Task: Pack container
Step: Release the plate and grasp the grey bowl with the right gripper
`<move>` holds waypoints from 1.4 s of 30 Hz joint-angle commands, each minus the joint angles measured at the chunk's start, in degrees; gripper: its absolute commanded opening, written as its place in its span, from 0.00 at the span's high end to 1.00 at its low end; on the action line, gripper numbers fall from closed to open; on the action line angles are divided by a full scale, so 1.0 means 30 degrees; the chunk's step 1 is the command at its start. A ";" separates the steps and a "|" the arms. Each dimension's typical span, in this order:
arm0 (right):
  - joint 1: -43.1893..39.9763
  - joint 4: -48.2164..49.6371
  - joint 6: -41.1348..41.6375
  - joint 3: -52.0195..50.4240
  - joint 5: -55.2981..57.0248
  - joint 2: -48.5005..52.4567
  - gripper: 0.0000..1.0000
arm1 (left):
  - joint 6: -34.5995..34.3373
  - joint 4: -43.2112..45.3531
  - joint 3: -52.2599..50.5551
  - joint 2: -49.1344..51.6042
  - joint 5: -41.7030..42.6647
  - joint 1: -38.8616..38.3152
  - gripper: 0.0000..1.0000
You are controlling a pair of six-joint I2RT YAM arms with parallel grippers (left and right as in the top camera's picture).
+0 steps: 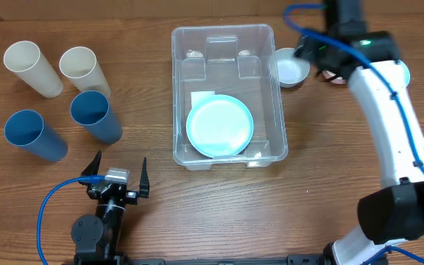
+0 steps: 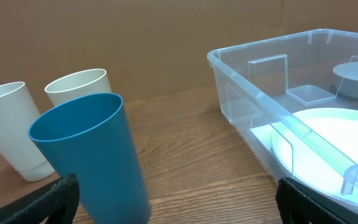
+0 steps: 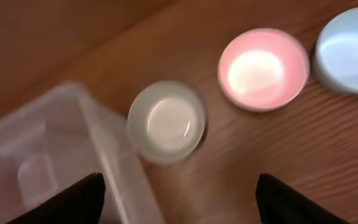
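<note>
Four cups stand upright far left on the table (image 1: 146, 213): two cream cups (image 1: 33, 68) at the back, two blue cups (image 1: 94, 116) in front of them. Left gripper (image 1: 119, 168) hovers at the near edge, just right of the blue pair, jaws spread wide, nothing between them. Centre: the container (image 1: 176, 103), long axis running away from the robot, open top, no lid seen. Inside it, a pale teal plate (image 1: 219, 126) lies flat at the near end, over part of a white label (image 1: 201, 97) on the base; the far end is bare. Just beside its right rim at the far end, a white bowl (image 3: 166, 121). A pink bowl (image 3: 264, 70) comes next, then a blue bowl (image 3: 350, 53), each apart from the last. Right gripper (image 3: 179, 186) hovers above the white bowl, jaws apart and empty. Handling, as judged: the bin looks like thin moulded plastic, so light, smooth, a little flexible in the walls, and likely to skid on the wood if nudged. Best hold would be the rounded rim, pinched over a wall, kept level so the plate does not slide.
</note>
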 commanded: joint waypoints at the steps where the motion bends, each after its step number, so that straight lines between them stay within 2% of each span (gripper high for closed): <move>1: -0.0226 0.2237 0.0670 -0.0903 0.0517 -0.0044 0.19 | 0.0350 -0.0022 -0.0066 -0.0189 0.0160 0.0087 0.00; 7: -0.0262 0.6615 0.1013 -0.4255 0.0670 0.0772 0.19 | 0.0350 -0.0022 -0.0066 -0.0189 0.0160 0.0087 0.00; 11: -0.0444 0.7242 0.2812 -0.4867 0.0641 0.1909 0.20 | 0.0350 -0.0022 -0.0066 -0.0189 0.0160 0.0087 0.00; 20: -0.0444 0.7847 0.3694 -0.4867 -0.0248 0.5982 0.28 | 0.0350 -0.0022 -0.0066 -0.0189 0.0160 0.0087 0.00; 22: -0.0444 0.7956 0.3745 -0.4867 -0.0423 0.6324 0.34 | 0.0350 -0.0022 -0.0066 -0.0189 0.0160 0.0087 0.00; 27: -0.0444 0.7854 0.3752 -0.4867 -0.0430 0.6521 0.65 | 0.0350 -0.0022 -0.0066 -0.0189 0.0160 0.0087 0.00; 30: -0.0444 0.7657 0.3745 -0.4874 -0.0430 0.6535 0.94 | 0.0350 -0.0022 -0.0066 -0.0189 0.0160 0.0087 0.00; 31: -0.0444 0.7643 0.3738 -0.4867 -0.0430 0.6535 0.96 | 0.0350 -0.0022 -0.0066 -0.0189 0.0160 0.0087 0.00; 42: -0.1056 0.6309 0.2535 -0.3738 -0.0262 0.5013 0.96 | 0.0350 -0.0022 -0.0066 -0.0189 0.0160 0.0087 0.00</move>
